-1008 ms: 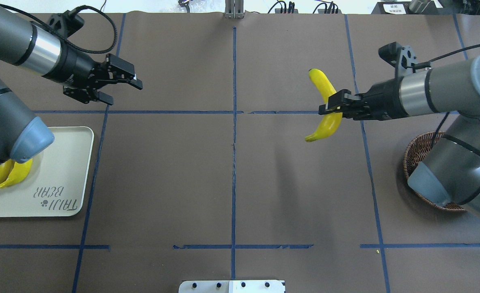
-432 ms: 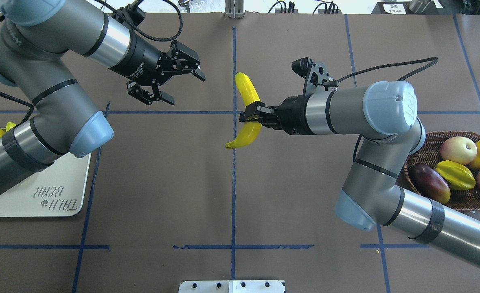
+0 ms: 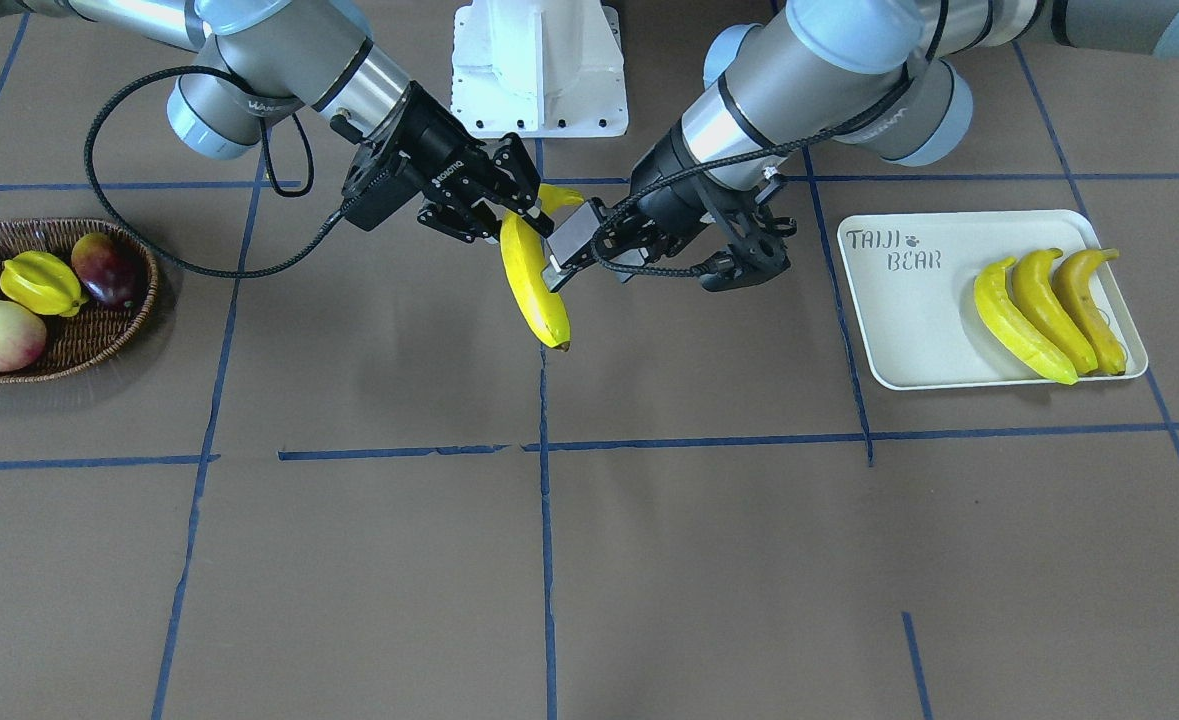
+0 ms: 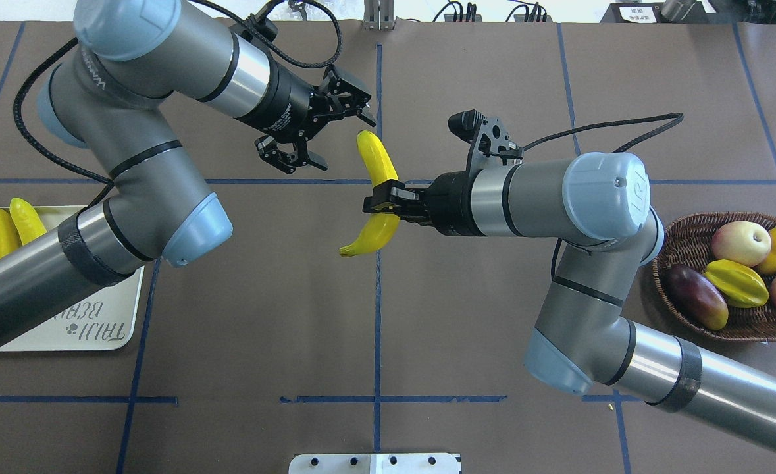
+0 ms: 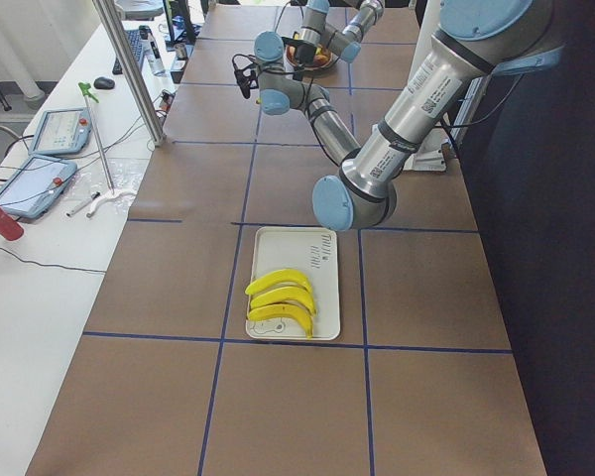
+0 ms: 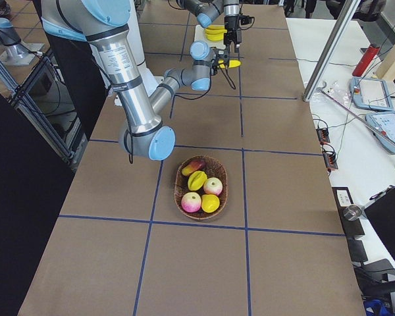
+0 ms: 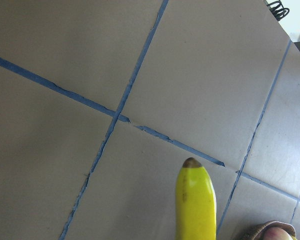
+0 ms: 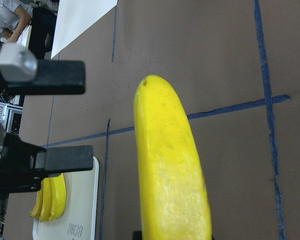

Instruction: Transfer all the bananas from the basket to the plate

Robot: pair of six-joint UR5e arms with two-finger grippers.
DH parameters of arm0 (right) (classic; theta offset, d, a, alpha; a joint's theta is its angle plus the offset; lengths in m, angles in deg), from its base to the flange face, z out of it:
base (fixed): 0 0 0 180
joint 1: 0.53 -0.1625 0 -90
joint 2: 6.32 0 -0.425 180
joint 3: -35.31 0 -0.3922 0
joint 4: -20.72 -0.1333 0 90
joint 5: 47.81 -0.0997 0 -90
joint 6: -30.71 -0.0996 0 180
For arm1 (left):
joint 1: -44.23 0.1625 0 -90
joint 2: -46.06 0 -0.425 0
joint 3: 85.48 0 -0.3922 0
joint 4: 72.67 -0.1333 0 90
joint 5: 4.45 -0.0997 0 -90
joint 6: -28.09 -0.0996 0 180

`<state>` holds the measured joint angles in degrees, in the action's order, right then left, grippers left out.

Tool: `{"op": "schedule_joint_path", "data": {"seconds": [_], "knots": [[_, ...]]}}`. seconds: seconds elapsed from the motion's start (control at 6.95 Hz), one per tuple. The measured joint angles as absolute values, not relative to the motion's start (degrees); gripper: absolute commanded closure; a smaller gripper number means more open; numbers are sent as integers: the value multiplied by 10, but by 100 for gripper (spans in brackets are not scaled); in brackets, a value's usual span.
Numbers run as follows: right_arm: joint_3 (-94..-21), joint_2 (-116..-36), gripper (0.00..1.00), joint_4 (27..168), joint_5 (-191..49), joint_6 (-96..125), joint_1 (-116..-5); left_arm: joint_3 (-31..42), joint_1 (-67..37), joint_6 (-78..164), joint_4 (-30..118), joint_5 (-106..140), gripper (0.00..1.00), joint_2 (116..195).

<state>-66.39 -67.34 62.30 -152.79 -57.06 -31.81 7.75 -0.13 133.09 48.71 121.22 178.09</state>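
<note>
The held banana is smooth, bright yellow and curved, with a small brown tip that the left wrist view shows close up. The right pincer pinches it about its middle, above the counter near the central blue tape line. The left pincer is spread, near the banana's far end and apart from it. The right wrist view shows its two dark fingers standing wide. The front-facing view shows three bananas side by side on the plate, one duller orange-brown; overhead, the left arm hides part of them. The basket holds other fruit.
</note>
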Motion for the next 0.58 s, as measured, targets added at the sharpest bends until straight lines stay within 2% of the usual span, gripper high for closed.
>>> {"op": "schedule_joint_path", "data": {"seconds": [0.29, 0.58], "knots": [[-668, -673, 97, 623, -1526, -572, -314, 55, 13, 1338, 487, 1204, 0, 1793], [-670, -672, 97, 623, -1526, -571, -314, 48, 29, 1340, 488, 1181, 20, 1797]]}}
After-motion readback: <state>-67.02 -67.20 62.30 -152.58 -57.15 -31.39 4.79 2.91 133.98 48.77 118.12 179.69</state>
